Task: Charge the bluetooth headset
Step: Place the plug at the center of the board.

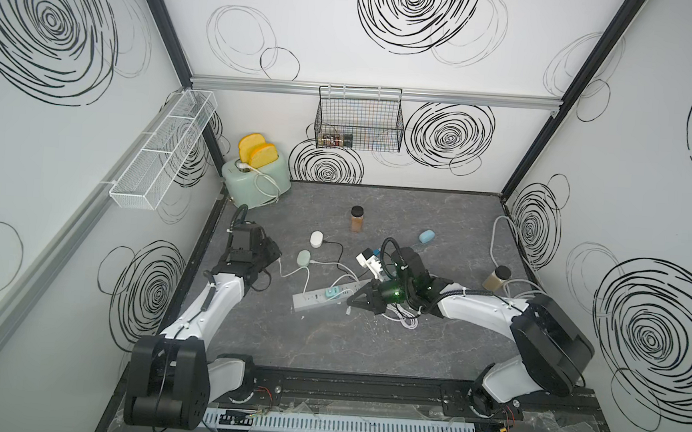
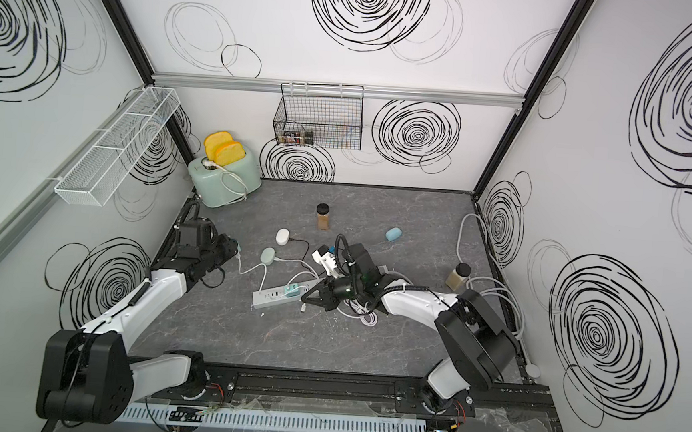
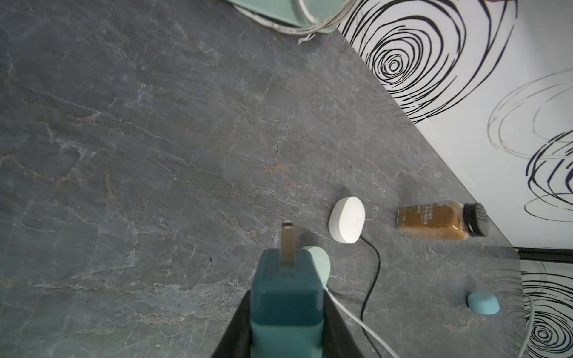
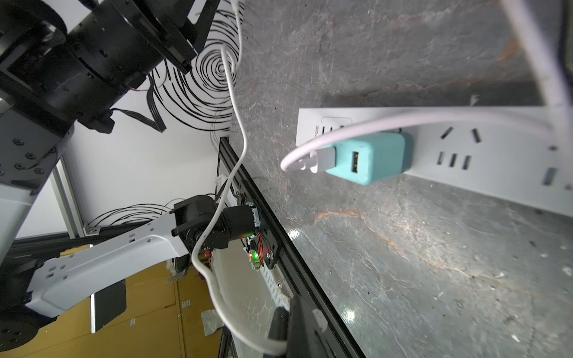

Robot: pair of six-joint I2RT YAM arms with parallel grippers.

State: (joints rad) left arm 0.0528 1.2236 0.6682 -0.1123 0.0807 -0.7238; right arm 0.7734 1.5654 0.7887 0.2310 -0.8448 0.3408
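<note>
Three small rounded headset cases lie mid-table: a white one (image 1: pixel 316 238) (image 3: pixel 347 220) on a black cable, a pale green one (image 1: pixel 303 258) on a white cable, and a blue one (image 1: pixel 427 236) (image 3: pixel 483 303) alone. I cannot tell which is the bluetooth headset. My left gripper (image 1: pixel 277 254) (image 3: pixel 286 297) is shut on a teal plug adapter (image 3: pixel 285 279), prong forward, just left of the green case. The white power strip (image 1: pixel 317 298) (image 4: pixel 496 155) carries another teal charger (image 4: pixel 372 158) with a USB cable in it. At the strip's right end, my right gripper (image 1: pixel 349 305) (image 4: pixel 290 307) is shut on a white cable (image 4: pixel 217 294).
A mint toaster (image 1: pixel 255 177) stands back left. Two spice jars (image 1: pixel 357 219) (image 1: pixel 497 277) stand on the table. A white plug block (image 1: pixel 370 262) and loose cable coils (image 1: pixel 406 319) lie under my right wrist. A black wire basket (image 1: pixel 359 120) and white rack (image 1: pixel 161 150) hang on the walls.
</note>
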